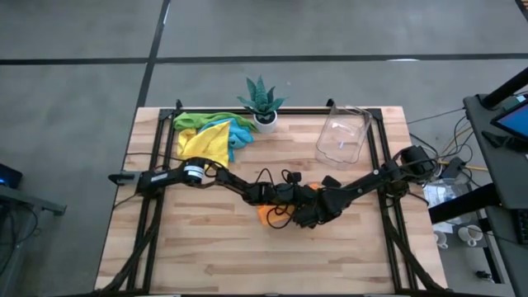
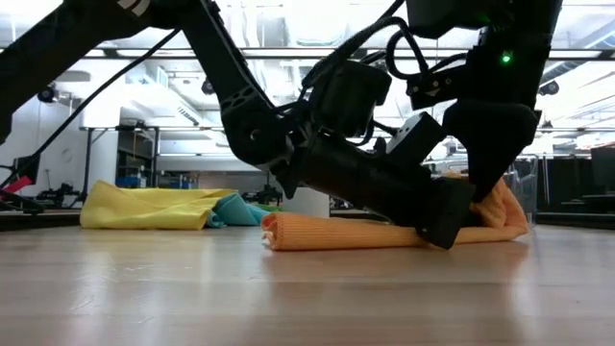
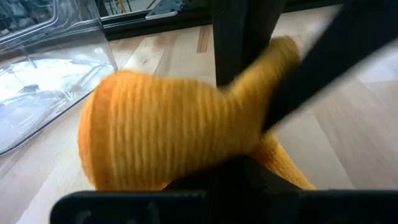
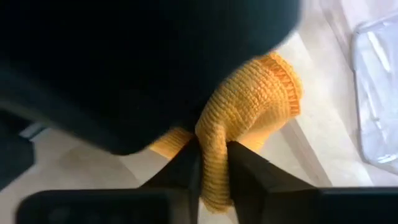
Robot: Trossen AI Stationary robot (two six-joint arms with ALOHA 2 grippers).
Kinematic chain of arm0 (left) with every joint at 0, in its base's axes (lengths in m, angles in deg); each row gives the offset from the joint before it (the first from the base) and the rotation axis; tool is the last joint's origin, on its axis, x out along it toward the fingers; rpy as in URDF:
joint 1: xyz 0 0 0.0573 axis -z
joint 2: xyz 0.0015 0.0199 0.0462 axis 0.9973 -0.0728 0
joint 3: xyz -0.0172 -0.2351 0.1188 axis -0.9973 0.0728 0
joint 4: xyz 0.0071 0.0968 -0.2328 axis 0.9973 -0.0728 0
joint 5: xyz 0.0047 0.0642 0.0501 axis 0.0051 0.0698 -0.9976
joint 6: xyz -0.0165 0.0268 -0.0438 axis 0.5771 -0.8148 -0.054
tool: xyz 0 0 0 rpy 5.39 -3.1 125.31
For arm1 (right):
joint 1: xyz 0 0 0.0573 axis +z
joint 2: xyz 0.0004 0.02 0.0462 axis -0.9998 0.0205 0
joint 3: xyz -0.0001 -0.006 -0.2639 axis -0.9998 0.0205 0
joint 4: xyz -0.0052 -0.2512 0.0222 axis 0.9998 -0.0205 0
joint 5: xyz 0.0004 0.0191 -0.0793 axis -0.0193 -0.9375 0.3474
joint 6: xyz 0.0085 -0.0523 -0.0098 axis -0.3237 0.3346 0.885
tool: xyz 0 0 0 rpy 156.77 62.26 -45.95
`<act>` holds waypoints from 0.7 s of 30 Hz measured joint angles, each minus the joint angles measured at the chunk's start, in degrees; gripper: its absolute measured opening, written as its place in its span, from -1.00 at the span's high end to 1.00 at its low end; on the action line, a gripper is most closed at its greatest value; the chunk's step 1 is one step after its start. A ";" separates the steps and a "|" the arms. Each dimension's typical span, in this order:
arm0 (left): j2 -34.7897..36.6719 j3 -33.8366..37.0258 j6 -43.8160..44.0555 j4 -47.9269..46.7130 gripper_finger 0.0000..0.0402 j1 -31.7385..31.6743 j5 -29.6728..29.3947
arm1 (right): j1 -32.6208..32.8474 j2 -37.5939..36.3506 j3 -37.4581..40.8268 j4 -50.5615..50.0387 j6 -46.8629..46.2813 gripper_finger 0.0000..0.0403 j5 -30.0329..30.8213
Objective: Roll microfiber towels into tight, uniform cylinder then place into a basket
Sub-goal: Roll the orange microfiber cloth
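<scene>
right gripper (image 4: 214, 163) pinches orange towel (image 4: 249, 118)

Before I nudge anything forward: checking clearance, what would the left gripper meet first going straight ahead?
Probably the orange towel, rolled directly before the left gripper; beyond it stands the right arm's finger. Depth is unclear.

Showing four soft microfiber towels: one orange (image 1: 266, 213), one yellow (image 1: 208, 142), one green (image 1: 191, 121), one light blue (image 1: 240, 133); one clear plastic rectangular basket (image 1: 343, 134); one green spiky potted plant (image 1: 262, 101).

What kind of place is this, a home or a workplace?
Probably a robotics lab or workshop, not a home. The wooden table stands on a bare grey concrete floor, cables and equipment lie beside it, and shelving and strip lights fill the large room behind.
</scene>
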 joint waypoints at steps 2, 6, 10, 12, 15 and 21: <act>-0.18 0.00 0.03 -0.02 1.00 -0.02 -0.02 | 0.05 -0.18 0.00 0.84 1.24 0.53 -0.28; -0.35 0.00 0.19 0.01 1.00 -0.02 -0.02 | 0.18 -0.35 -0.02 3.19 4.19 0.30 -0.87; -0.37 0.04 0.17 -0.29 1.00 -0.02 -0.02 | 0.18 -0.37 0.00 5.63 6.87 0.16 -1.63; -0.37 0.04 0.16 -0.45 1.00 -0.04 -0.02 | 0.18 -0.37 0.00 6.54 8.26 0.13 -2.61; -0.40 0.07 0.15 -0.53 1.00 -0.04 -0.02 | 0.29 -0.37 0.00 6.84 10.58 0.11 -4.17; -0.44 0.09 0.06 -0.61 1.00 -0.04 -0.02 | 0.81 -0.49 0.00 6.92 14.11 0.12 -4.85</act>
